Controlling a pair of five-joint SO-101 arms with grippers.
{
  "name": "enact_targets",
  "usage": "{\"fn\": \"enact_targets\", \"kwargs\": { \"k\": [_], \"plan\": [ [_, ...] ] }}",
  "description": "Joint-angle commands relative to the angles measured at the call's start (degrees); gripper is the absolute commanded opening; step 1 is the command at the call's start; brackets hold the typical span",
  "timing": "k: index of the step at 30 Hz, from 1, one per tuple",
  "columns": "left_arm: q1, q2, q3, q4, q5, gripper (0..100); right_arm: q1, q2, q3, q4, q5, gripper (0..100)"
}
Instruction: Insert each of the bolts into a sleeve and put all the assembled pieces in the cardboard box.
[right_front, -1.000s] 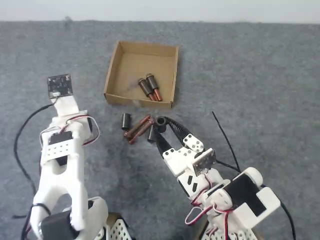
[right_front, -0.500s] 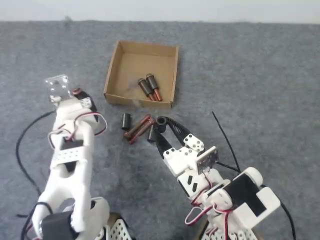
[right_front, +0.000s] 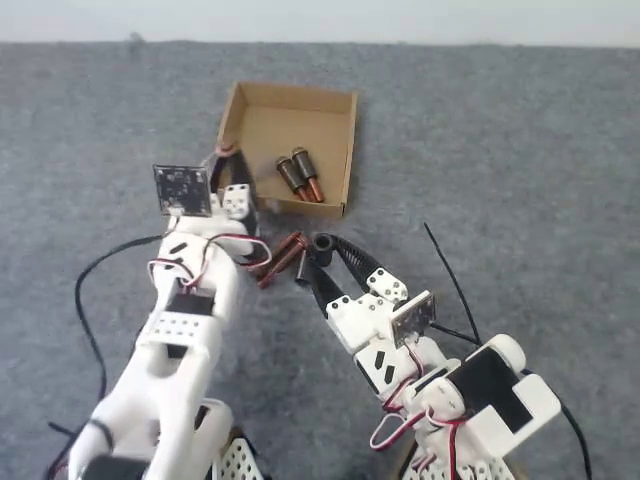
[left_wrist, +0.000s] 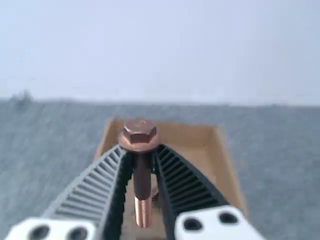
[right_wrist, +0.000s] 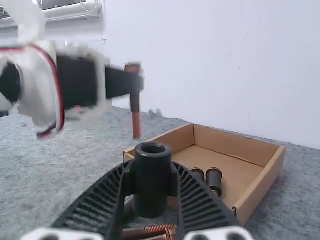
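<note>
My left gripper (right_front: 230, 168) is shut on a copper bolt (left_wrist: 140, 165), head up and thread hanging down, over the near left corner of the cardboard box (right_front: 240, 120). My right gripper (right_front: 322, 246) is shut on an upright black sleeve (right_wrist: 151, 175) just in front of the box, open end up. In the right wrist view the left arm's held bolt (right_wrist: 134, 112) hangs above and beyond the sleeve. Two assembled pieces (right_front: 300, 176) lie in the box. Two loose bolts (right_front: 283, 254) lie on the carpet between the grippers.
A second black sleeve (right_front: 303, 270) lies by the right gripper's fingers. A thin black cable (right_front: 452, 285) runs over the grey carpet at the right. The left arm's body (right_front: 190, 300) covers the carpet left of the loose bolts.
The left arm has swung right and away from me, carrying the bolt from the far left to the box's near left corner. The right arm has stayed still.
</note>
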Motion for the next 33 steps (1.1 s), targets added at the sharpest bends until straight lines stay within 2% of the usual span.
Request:
{"fn": "enact_targets", "kwargs": {
  "k": [1,7,12,19,27,33],
  "plan": [
    [4.48,-11.34,-1.1,5.45,0.88,1,0.92,-2.24,1.05,0.22,-0.7,0.6],
    [13.1,-28.04,-1.19,24.79,0.88,1,0.92,-2.24,1.05,0.22,-0.62,0.6],
    [16.44,-36.92,-1.1,32.44,0.88,1,0.92,-2.24,1.05,0.22,-0.53,0.6],
    [22.07,-39.56,-2.51,41.67,0.88,1,0.92,-2.15,1.05,0.22,-0.53,0.6],
    [23.21,-39.65,-4.97,43.78,0.97,1,0.92,-2.15,1.05,0.22,-0.53,0.6],
    [22.95,-39.65,-4.88,44.13,5.63,1,0.92,-2.15,1.05,0.31,-0.44,0.6]
  ]
}}
